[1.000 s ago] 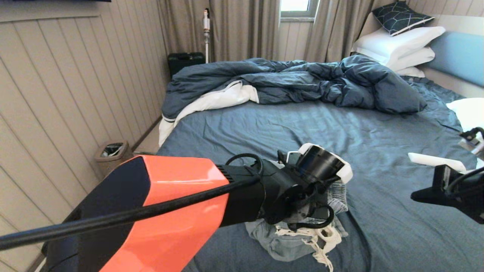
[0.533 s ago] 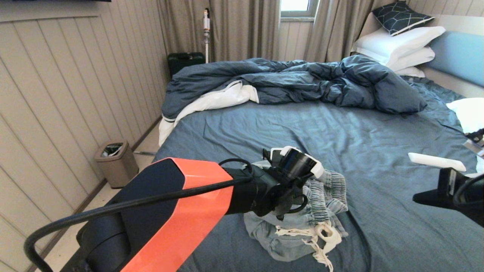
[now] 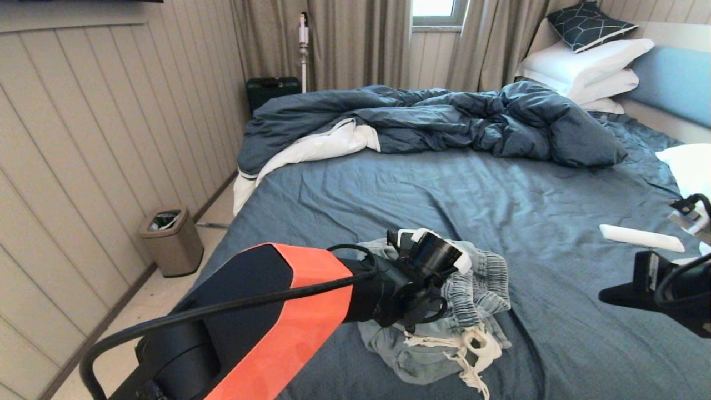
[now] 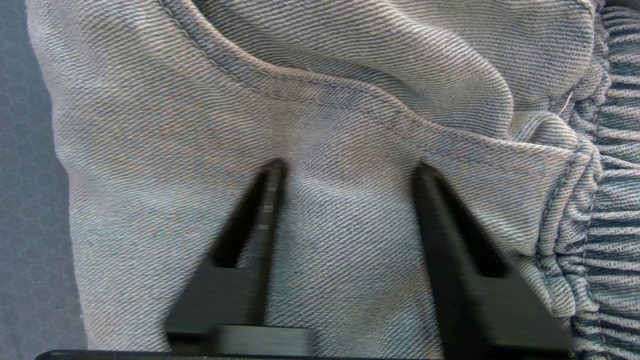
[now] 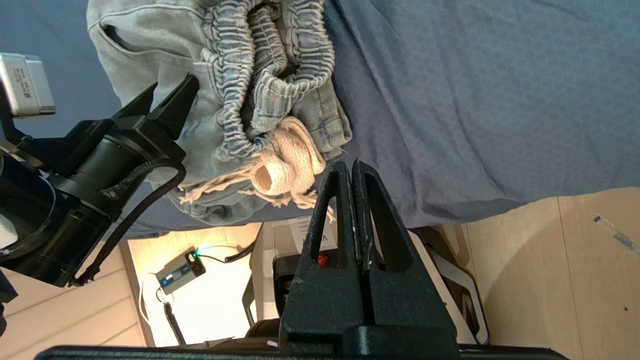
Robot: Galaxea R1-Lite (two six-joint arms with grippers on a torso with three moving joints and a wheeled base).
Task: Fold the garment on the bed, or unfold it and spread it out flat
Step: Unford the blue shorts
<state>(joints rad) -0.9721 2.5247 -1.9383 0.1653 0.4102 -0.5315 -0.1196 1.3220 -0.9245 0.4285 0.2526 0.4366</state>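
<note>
The garment (image 3: 482,291), pale blue denim-look shorts, lies crumpled near the front edge of the bed (image 3: 444,205), its gathered waistband (image 5: 260,85) bunched up and its white frayed drawstring (image 3: 472,345) trailing toward me. My left gripper (image 4: 347,167) is open, and its black fingertips (image 4: 272,172) press down into the denim beside a seam. In the head view the left wrist (image 3: 430,261) hides that gripper. My right gripper (image 5: 351,162) is shut on nothing and hovers off the bed's front right edge, well to the right of the drawstring knot (image 5: 282,162).
A rumpled dark blue duvet (image 3: 433,119) with white lining covers the far half of the bed. White pillows (image 3: 583,61) stack against the headboard (image 3: 675,83). A white flat object (image 3: 641,238) lies at the right. A bin (image 3: 169,239) stands by the left wall.
My left arm has come down and drawn back toward me, so its gripper now rests in the shorts. The right arm has only shifted slightly.
</note>
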